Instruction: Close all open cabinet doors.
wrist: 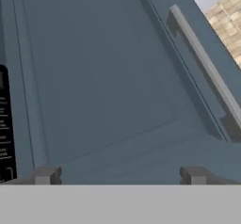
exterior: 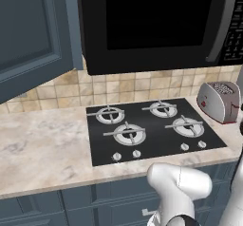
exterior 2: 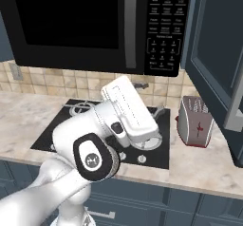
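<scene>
I have the jaws set wide apart and holding nothing; only the two tips show at the bottom of the hand view, with the face of a cabinet door close in front of them; I cannot tell whether the tips touch it.

Taking the microwave as landmark: this door hangs open to the right of the microwave, swung out over the counter; its silver bar handle runs along the edge away from the microwave keypad. A second door stands open to the left of the microwave.

Risks, as I judge them:
- the tips sit low on the flat panel; a push at a slant could let them slide across the face, or catch on the raised frame, without swinging the door;
- drifting toward the handle could snag a tip behind the bar;
- the keypad is just beside the hinge edge; straying that way would press on the microwave instead of the door;
- closing this door alone leaves the task unfinished; the left door needs a separate approach.

Below and to the right of the microwave stands a toaster, under the open door; a low sweep of the arm could knock it. The stove top lies directly below the microwave.
</scene>
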You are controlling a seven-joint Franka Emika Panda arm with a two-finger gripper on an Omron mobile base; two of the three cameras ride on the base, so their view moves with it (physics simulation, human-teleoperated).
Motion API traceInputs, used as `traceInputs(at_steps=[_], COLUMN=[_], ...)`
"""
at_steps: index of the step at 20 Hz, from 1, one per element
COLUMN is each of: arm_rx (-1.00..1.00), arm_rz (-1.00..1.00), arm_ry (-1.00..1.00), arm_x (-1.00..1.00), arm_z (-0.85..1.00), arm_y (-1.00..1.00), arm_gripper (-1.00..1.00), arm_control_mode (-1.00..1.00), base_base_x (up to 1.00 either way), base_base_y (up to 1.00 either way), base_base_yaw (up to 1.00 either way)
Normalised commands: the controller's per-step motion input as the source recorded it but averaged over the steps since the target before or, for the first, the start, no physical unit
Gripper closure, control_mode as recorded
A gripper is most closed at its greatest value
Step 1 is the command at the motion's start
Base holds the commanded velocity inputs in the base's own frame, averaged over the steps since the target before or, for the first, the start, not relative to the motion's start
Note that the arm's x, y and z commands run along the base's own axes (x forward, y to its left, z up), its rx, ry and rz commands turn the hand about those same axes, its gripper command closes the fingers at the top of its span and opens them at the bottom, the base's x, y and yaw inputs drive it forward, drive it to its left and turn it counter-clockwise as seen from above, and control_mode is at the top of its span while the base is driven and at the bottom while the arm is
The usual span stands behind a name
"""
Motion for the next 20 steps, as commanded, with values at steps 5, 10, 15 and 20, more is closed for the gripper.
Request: traceInputs(at_steps=[5, 10, 15, 20], arm_rx=[0.01, 0.03, 0.03, 0.0], arm_rz=[0.01, 0.04, 0.03, 0.0], arm_ry=[0.0, 0.0, 0.0, 0.0], arm_x=[0.76, 0.76, 0.59, 0.07], arm_z=[-0.1, -0.09, -0.13, -0.01], arm_y=[-0.63, -0.64, -0.58, -0.6], arm_gripper=[-1.0, -1.0, -1.0, -1.0], arm_control_mode=[-1.0, -1.0, -1.0, -1.0], base_base_x=[0.0, 0.0, 0.0, 0.0], base_base_y=[0.0, 0.0, 0.0, 0.0], base_base_yaw=[0.0, 0.0, 0.0, 0.0])
